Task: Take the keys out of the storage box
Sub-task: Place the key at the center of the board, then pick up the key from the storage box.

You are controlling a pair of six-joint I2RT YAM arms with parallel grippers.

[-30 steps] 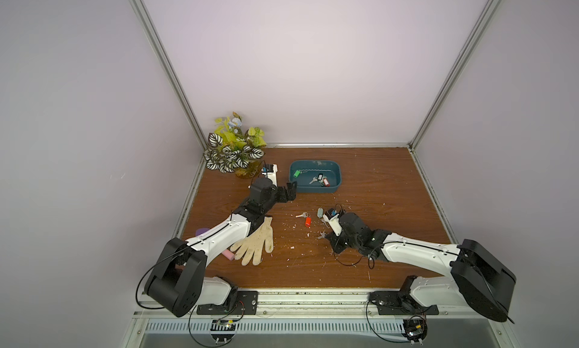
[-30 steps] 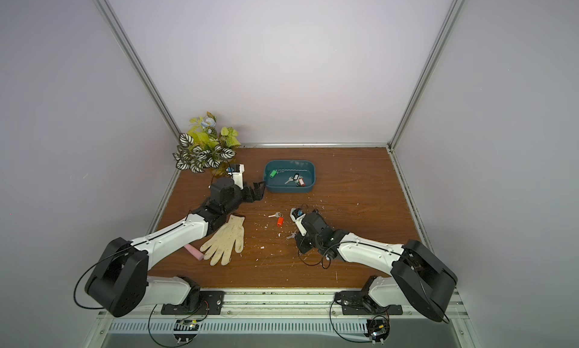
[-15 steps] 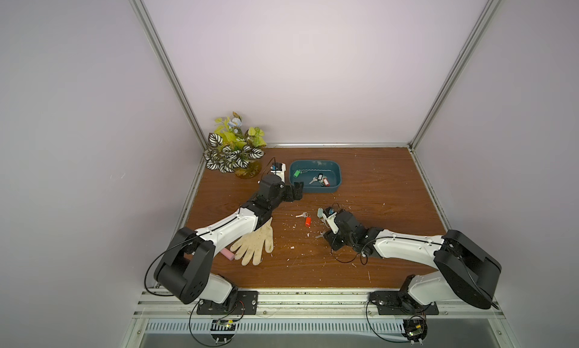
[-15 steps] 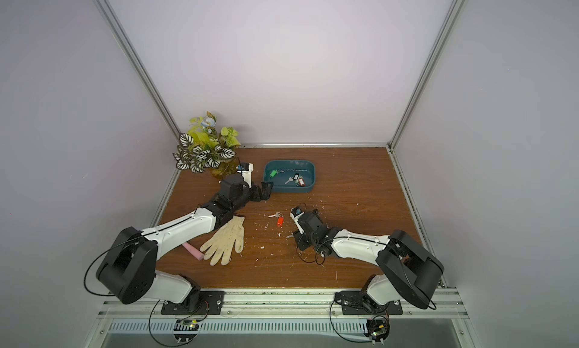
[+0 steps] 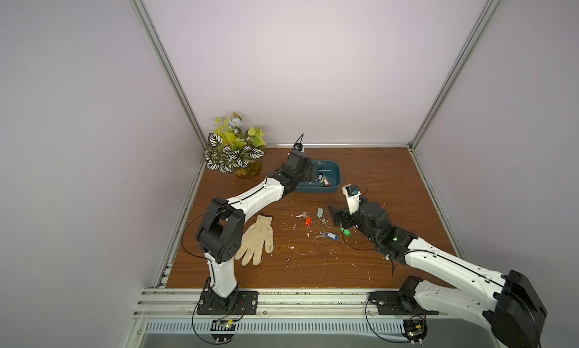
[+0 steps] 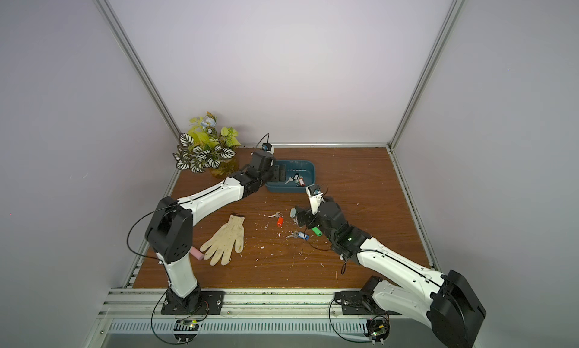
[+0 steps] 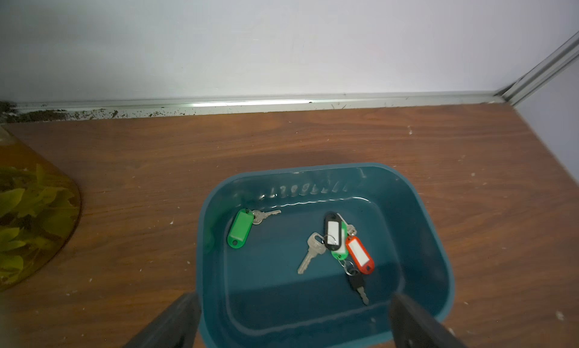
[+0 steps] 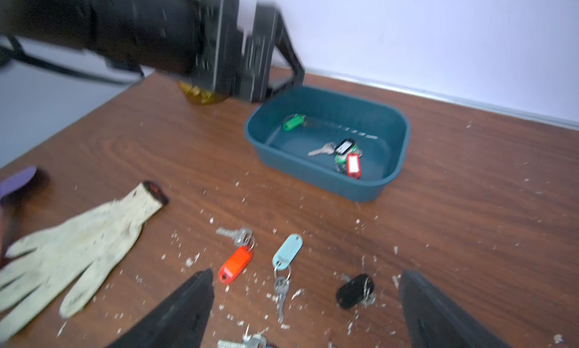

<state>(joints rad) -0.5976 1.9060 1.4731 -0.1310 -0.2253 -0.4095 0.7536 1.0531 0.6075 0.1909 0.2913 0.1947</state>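
Since the keys (image 7: pixel 341 243) left in the storage box (image 7: pixel 419 236) are light, stiff and lie flat on its smooth floor, one green-tagged key alone, a tangle of black, green and red tags apart from it, the thick plastic tags look the best hold, pinched across their narrow sides. The left fingers (image 7: pixel 175 321), spread wide at the box's end, and the right fingers (image 8: pixel 181 312), spread wide above other keys (image 8: pixel 235 263) lying on the bench (image 8: pixel 470 221), both hold nothing. Pale crumbs (image 8: pixel 188 261) litter the wood-grain bench, shut in by plain lilac walls (image 5: pixel 313 64), with a plant (image 5: pixel 233 152) near the box.
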